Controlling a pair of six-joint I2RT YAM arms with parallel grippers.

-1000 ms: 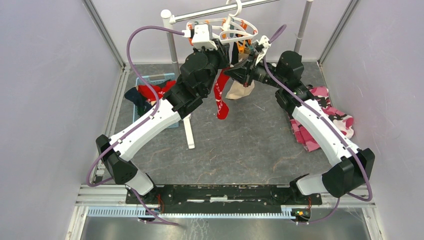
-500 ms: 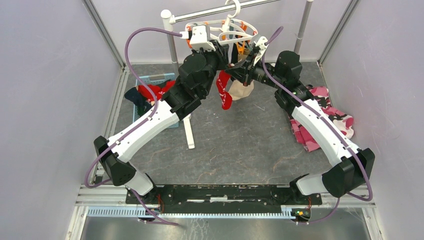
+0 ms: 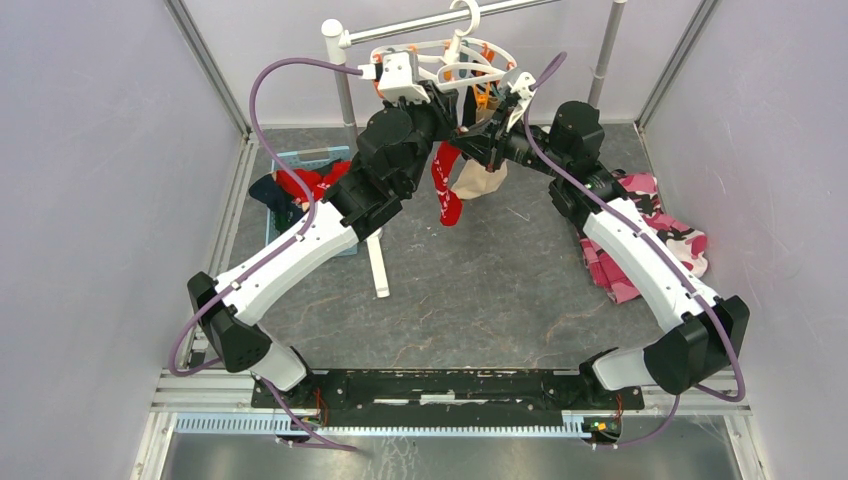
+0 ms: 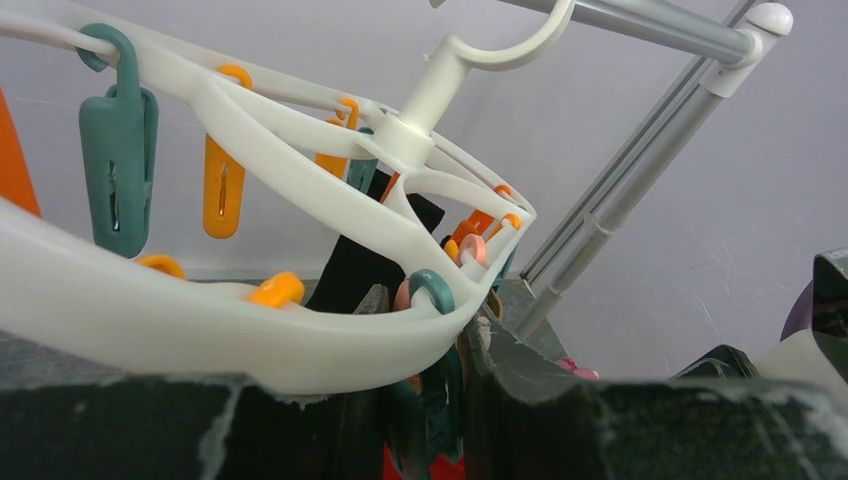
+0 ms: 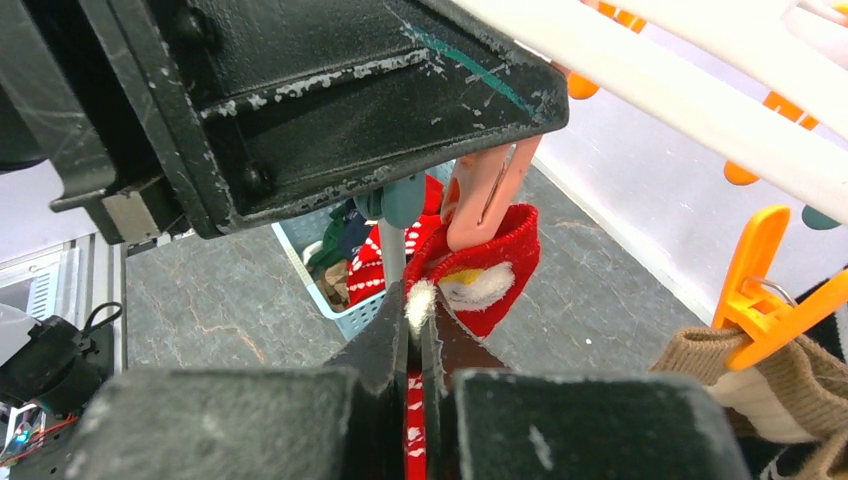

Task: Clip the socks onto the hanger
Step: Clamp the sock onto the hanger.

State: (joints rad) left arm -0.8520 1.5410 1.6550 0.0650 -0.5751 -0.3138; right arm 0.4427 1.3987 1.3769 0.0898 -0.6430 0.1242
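Observation:
The white hanger [image 3: 462, 52] hangs by its hook from the metal rail. It fills the left wrist view [image 4: 300, 150] with orange and teal clothespins. My left gripper [image 3: 450, 105] is shut on a teal clothespin [image 4: 440, 395] under the ring's near edge [image 4: 425, 390]. My right gripper [image 3: 466, 142] is shut on the cuff of a red sock with white pattern [image 3: 447, 185], holding it up to that clip [image 5: 418, 320]. A pink clip [image 5: 485, 200] touches the cuff [image 5: 490, 275]. A beige sock [image 3: 480, 178] hangs from an orange clip [image 5: 757, 285]. A dark sock [image 4: 362, 262] hangs too.
A light blue basket [image 3: 322, 157] at left holds more socks, red and dark. The silver rack's post [image 3: 345, 100] and white foot [image 3: 378, 265] stand beside my left arm. A pink camouflage cloth [image 3: 655, 240] lies on the floor at right.
Both grippers have stayed near the hanger ring. The red sock has swung a little.

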